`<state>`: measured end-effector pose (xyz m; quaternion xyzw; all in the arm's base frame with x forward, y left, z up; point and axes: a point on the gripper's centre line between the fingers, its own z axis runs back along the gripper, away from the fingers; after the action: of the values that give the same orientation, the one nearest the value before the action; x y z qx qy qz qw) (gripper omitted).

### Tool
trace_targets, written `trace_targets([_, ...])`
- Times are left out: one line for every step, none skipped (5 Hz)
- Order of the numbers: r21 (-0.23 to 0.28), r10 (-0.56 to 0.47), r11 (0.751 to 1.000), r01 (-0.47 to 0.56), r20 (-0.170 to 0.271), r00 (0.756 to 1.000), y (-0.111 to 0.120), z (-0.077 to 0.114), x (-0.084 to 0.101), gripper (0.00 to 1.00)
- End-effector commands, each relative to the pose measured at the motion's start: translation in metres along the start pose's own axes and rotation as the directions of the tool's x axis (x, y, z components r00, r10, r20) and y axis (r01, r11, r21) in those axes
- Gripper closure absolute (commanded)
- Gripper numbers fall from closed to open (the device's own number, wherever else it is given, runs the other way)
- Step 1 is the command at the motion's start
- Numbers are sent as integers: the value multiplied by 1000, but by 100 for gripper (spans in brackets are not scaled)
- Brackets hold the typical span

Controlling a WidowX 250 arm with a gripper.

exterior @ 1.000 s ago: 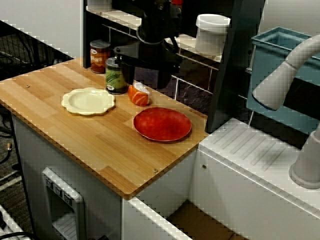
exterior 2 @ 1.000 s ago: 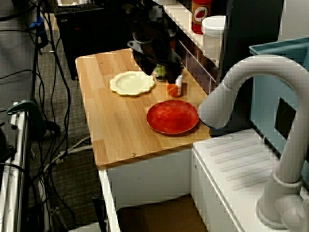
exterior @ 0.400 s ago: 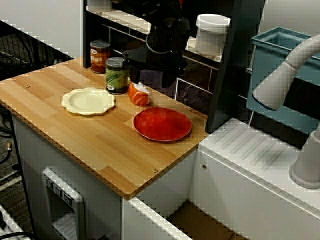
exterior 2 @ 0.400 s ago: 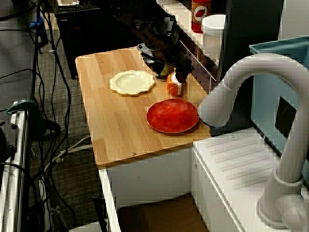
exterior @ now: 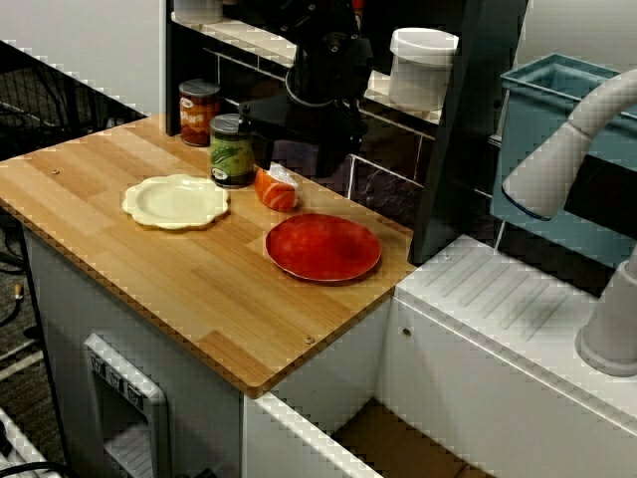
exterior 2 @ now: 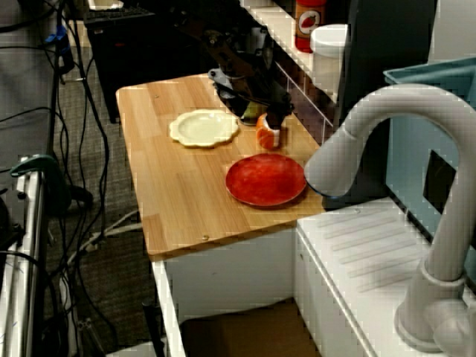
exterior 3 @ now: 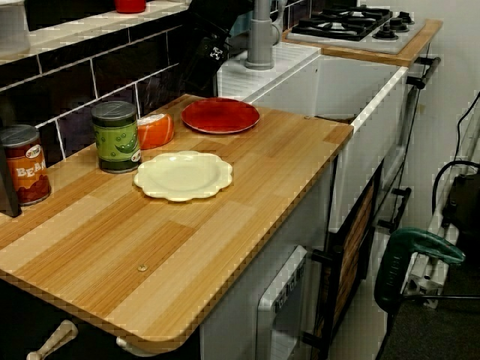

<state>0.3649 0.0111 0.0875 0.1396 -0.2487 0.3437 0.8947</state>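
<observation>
Hovering low over the back edge of the pale wooden desk (exterior: 199, 289), the black gripper (exterior 2: 271, 113) is hanging right at the small orange-and-white food piece (exterior 2: 266, 134). In the view from the sink side, one dark finger is showing just above that piece, at about 1 o'clock of it. The gripper is wide apart and holding nothing.

In the view across the desk, the food piece is sitting on the wood at 11 o'clock of the round red plate (exterior: 322, 247), close to it but apart. The green-labelled tin can (exterior: 231, 151) is standing upright just beside the piece, at its 10 o'clock. The red-labelled tin can (exterior: 199, 113) is standing at 11 o'clock of the green one, against the dark tiled wall. The cream scalloped plate (exterior: 175, 200) is lying at 7 o'clock of the green can. On the shelf above, a white lidded tub (exterior: 423, 68) is sitting at 2 o'clock of the gripper.
</observation>
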Motion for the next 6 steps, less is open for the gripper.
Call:
trace_targets([32, 64, 998, -63, -31, 997, -13, -4, 18, 0])
trace_targets([29, 79, 997, -78, -45, 996, -10, -5, 21, 0])
trace_targets([43, 68, 997, -66, -49, 997, -9, -6, 23, 0])
trace_targets([44, 79, 996, -76, -55, 995, 1, -7, 29, 0])
trace_targets([34, 86, 996, -84, -55, 995, 8, -6, 32, 0])
trace_targets([30, 95, 995, -93, -56, 994, 13, -8, 34, 0])
